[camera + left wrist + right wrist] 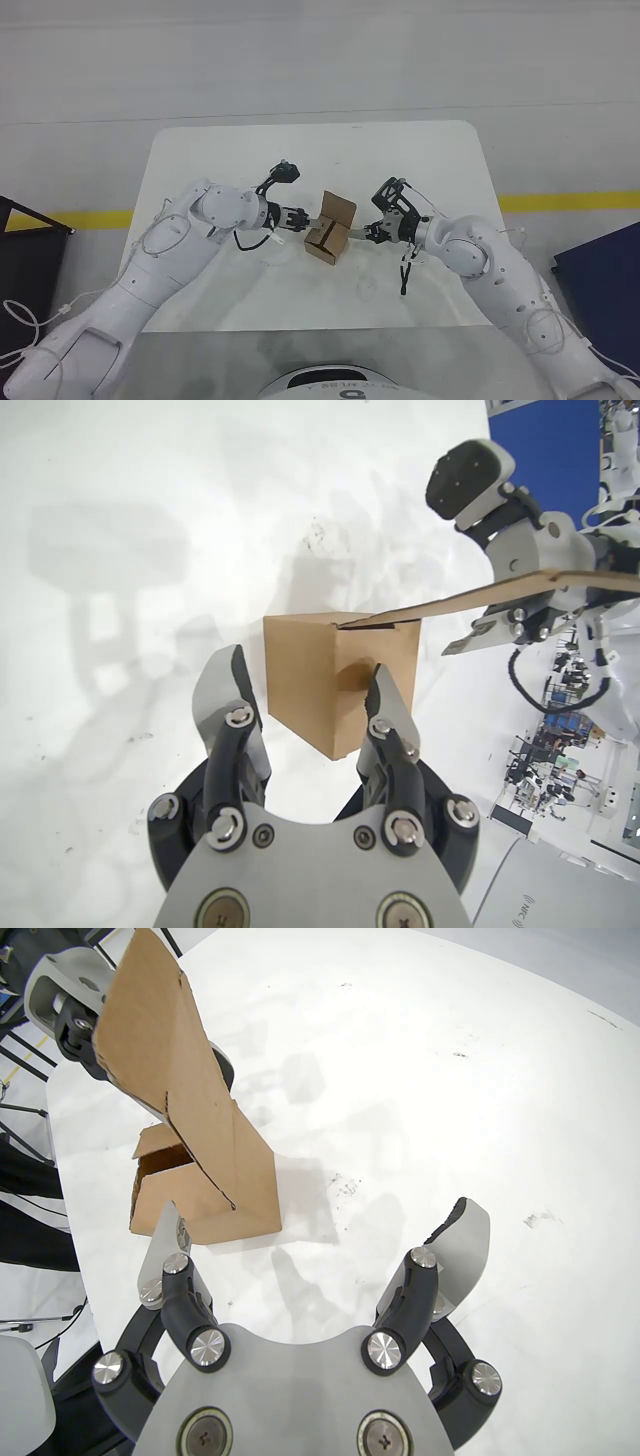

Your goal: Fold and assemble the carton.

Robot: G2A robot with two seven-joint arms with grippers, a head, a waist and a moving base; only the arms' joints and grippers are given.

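A small brown carton [326, 243] stands in the middle of the white table [200, 160], its long lid flap [338, 208] raised and a side flap loose. My left gripper [303, 220] is open at one corner of the carton [300, 660]; one fingertip [376, 685] touches a side wall, while the other finger stays apart from it. My right gripper [362, 233] is open on the opposite side, with one fingertip [167, 1223] against the carton's wall [225, 1198] and the other finger [467, 1223] over bare table. The lid flap [155, 1028] leans up toward the far side of the table.
The tabletop [450, 1078] around the carton is bare apart from scuff marks. A yellow floor line [570, 201] runs past the table's far right side. A dark stand [30, 250] sits off the left edge and a blue panel [600, 265] off the right.
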